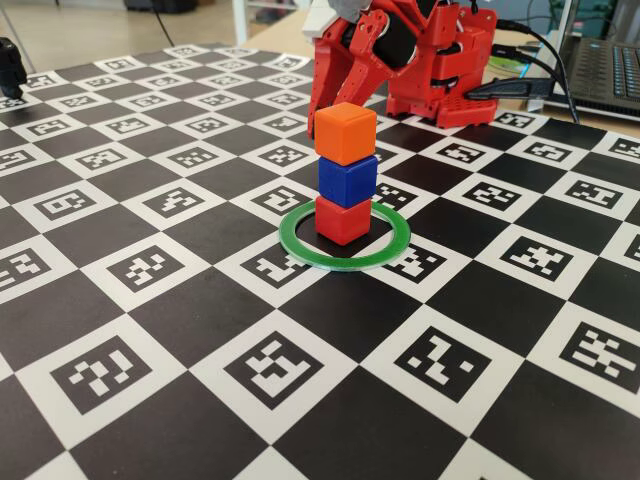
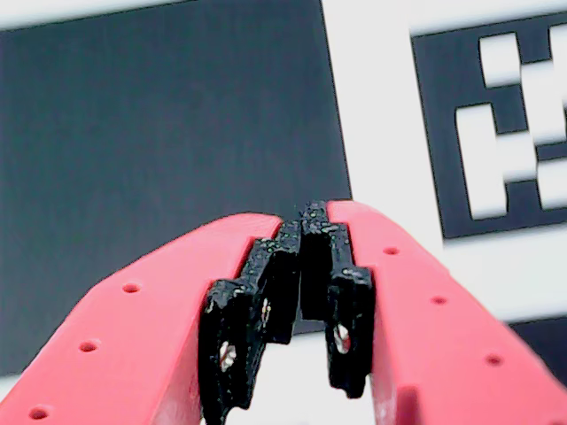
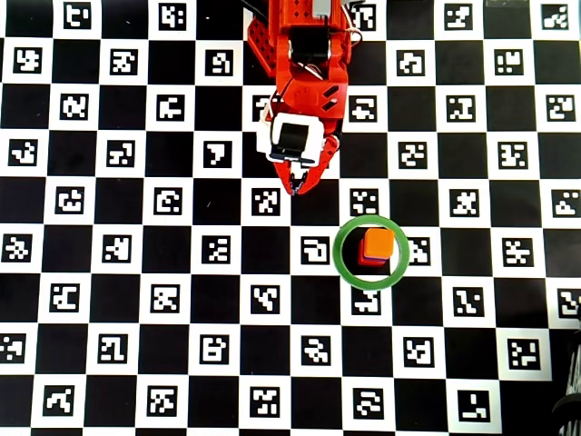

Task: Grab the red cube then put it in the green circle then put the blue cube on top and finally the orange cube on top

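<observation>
A: Where's the stack?

B: I see the small matte red cube (image 1: 343, 221) inside the thin green plastic ring (image 1: 385, 252), right of the desk's centre in the overhead view, with the dark blue cube (image 1: 348, 181) on it and the bright orange cube (image 1: 346, 133) on top.

A: And the pincer?

B: My red pincer (image 3: 297, 186) is closed and empty, near the far edge. I judge all steps done; only parking remains.

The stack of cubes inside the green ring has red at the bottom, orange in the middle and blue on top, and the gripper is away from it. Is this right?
Not quite: the fixed view shows the blue cube in the middle and the orange cube on top. The red cube is at the bottom inside the green ring, and the gripper is away from the stack.
</observation>
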